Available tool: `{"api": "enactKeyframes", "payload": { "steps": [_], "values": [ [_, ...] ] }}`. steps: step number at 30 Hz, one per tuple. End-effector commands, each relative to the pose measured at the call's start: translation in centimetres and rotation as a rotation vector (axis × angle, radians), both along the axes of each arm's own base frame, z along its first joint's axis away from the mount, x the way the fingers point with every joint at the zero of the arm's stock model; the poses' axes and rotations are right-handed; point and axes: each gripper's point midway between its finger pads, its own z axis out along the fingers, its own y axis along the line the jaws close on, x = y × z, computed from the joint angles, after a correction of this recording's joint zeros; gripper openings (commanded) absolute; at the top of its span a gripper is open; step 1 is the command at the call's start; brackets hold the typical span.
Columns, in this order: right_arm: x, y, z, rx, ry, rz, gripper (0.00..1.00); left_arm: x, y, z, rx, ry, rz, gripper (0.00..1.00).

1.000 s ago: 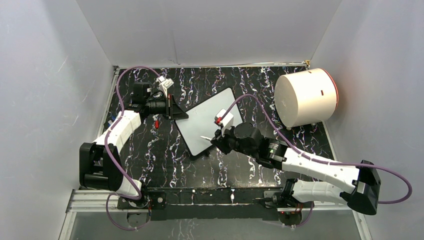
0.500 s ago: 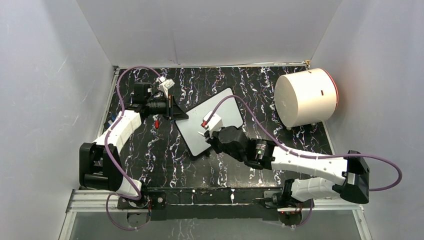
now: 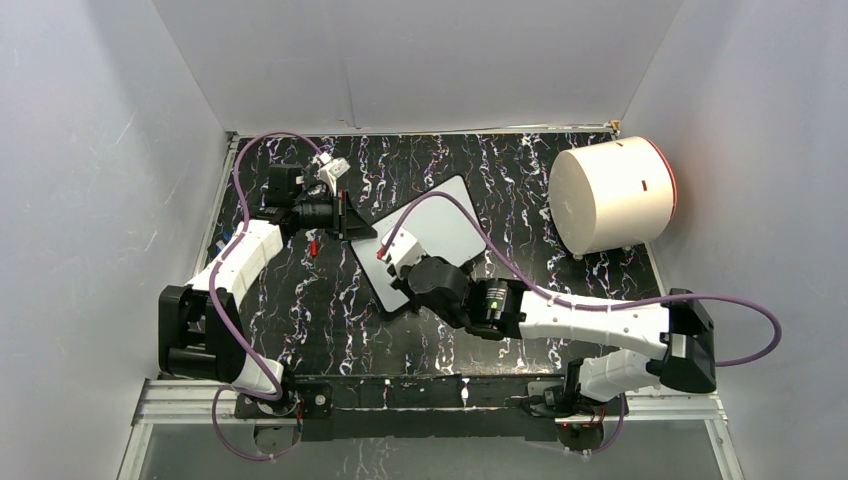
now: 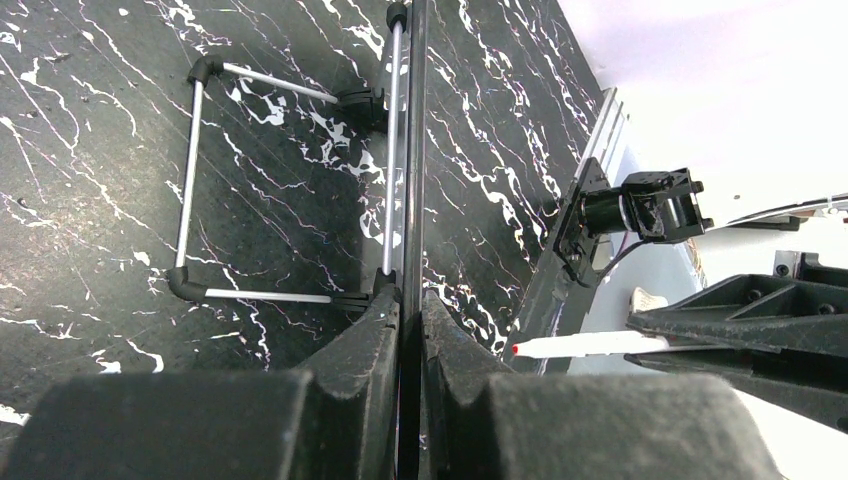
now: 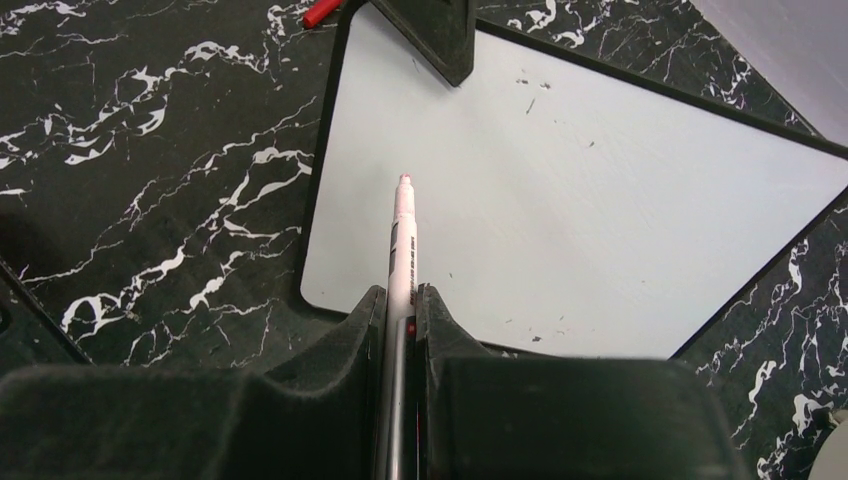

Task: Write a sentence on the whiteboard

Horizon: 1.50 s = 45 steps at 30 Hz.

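Two grippers: left gripper point(image 4: 410, 302) is pinched narrow on the whiteboard point(image 5: 600, 200) edge; right gripper point(image 5: 400, 300) is clamped on the marker point(image 5: 404, 235).
Change: within the last second the right arm swings leftward, and the tip goes from mid-board to the board's left part.
Whiteboard: sits skewed at mid-table point(image 3: 500, 170), its surface blank.
Meaning: probably lining up the sentence's first stroke; tip contact is unclear.

Black table point(image 3: 330, 300) with white marble veins. On it: the whiteboard point(image 3: 450, 215) mid-table, a big white cylinder point(image 3: 610, 195) far right, a little red cap point(image 3: 313, 245) beside the board.
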Motion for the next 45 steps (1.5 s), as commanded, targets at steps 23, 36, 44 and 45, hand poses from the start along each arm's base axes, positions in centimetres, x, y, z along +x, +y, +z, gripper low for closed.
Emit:
{"api": "enactKeyframes", "payload": {
  "steps": [23,36,44,45],
  "values": [
    [1.5,5.0,3.4,0.028,-0.097,-0.008,0.0,-0.9,-0.5,-1.0,0.031,0.051,-0.026,0.0],
    [2.3,5.7,3.0,0.014,-0.105,-0.013,0.0,-0.9,-0.5,-1.1,0.033,0.053,-0.03,0.0],
    [2.7,5.9,2.9,0.014,-0.102,-0.017,0.0,-0.9,-0.5,-1.2,0.035,0.056,-0.029,0.0],
    [2.7,5.9,2.9,0.013,-0.103,-0.018,0.0,-0.9,-0.5,-1.2,0.035,0.057,-0.03,0.0]
  ]
}}
